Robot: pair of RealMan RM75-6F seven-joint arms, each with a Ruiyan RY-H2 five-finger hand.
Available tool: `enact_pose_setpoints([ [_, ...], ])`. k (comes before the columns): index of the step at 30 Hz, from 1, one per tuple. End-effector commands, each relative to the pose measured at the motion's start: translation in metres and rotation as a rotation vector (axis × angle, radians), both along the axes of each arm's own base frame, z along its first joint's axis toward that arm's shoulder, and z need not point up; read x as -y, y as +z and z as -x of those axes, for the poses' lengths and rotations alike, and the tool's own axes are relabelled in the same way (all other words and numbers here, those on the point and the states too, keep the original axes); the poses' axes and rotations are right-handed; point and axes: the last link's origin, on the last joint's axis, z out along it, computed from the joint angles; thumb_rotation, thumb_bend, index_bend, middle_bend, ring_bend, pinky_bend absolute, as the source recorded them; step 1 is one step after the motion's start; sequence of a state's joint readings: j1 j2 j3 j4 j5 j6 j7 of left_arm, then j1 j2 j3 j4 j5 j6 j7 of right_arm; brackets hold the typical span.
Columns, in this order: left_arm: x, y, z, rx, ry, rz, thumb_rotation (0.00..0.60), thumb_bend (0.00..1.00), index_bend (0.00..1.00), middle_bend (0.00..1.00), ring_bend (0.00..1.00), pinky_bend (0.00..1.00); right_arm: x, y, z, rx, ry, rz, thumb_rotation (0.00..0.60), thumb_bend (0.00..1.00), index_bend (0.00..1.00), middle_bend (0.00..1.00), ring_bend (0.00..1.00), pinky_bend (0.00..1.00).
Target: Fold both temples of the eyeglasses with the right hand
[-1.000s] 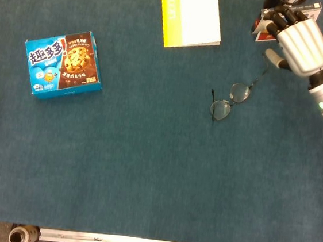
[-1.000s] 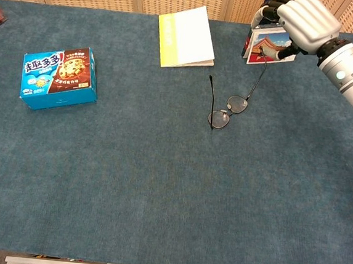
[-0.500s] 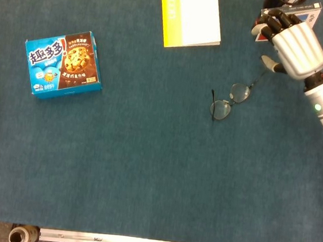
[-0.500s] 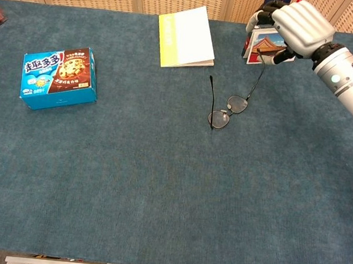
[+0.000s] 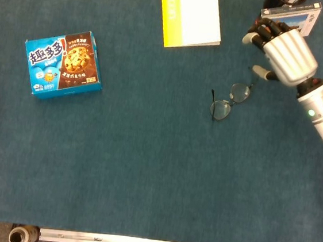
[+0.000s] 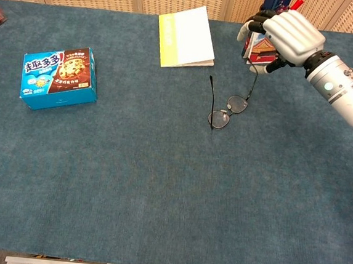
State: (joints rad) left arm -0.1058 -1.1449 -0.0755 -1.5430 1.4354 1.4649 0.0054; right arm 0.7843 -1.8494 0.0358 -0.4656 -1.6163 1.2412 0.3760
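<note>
While the left hand is out of both views, the right hand (image 5: 284, 50) reaches in from the right edge of the table (image 5: 144, 171), its white back turned up and its dark fingers (image 5: 259, 28) curled downward beyond the far temple (image 6: 254, 77) of the eyeglasses (image 5: 228, 101). In the chest view the thumb sits at the tip of that temple, though whether it truly pinches the thin wire cannot be told; the fingers are bent in rather than spread. The forearm slants away toward the lower right.

The eyeglasses lie on the blue cloth right of centre, lenses down toward the table. Both temples are unfolded: one runs up to the hand, the other (image 6: 211, 101) points away on the left side of the frame.

Compared with a second ago, the hand has shifted left and slightly nearer the lenses, and the far temple has swung with it, now standing steeper. The frame itself has not moved.

Behind the hand stands a picture card box (image 6: 258, 46). A yellow-spined booklet (image 5: 190, 14) lies at the far edge, and a blue cookie box (image 5: 63, 63) sits well apart on the left.
</note>
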Motion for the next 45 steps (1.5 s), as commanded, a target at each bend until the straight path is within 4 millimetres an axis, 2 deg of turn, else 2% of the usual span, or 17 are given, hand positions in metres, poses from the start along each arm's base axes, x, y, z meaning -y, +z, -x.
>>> enact_pose_setpoints([
  [1, 0.000, 0.000, 0.000, 0.001, 0.000, -0.001, 0.600, 0.29, 0.52, 0.43, 0.28, 0.39, -0.002, -0.003, -0.001, 0.002, 0.003, -0.008, 0.600, 0.11, 0.39, 0.33, 0.22, 0.40],
  [22, 0.004, 0.004, -0.002, 0.006, -0.011, -0.013, 0.600, 0.29, 0.52, 0.43, 0.28, 0.39, -0.016, -0.030, 0.002, -0.019, -0.009, -0.082, 0.600, 0.11, 0.39, 0.33, 0.22, 0.40],
  [45, 0.008, 0.007, -0.004, 0.014, -0.022, -0.019, 0.600, 0.29, 0.52, 0.43, 0.28, 0.39, -0.023, -0.051, 0.009, -0.056, -0.041, -0.119, 0.600, 0.11, 0.39, 0.33, 0.22, 0.40],
])
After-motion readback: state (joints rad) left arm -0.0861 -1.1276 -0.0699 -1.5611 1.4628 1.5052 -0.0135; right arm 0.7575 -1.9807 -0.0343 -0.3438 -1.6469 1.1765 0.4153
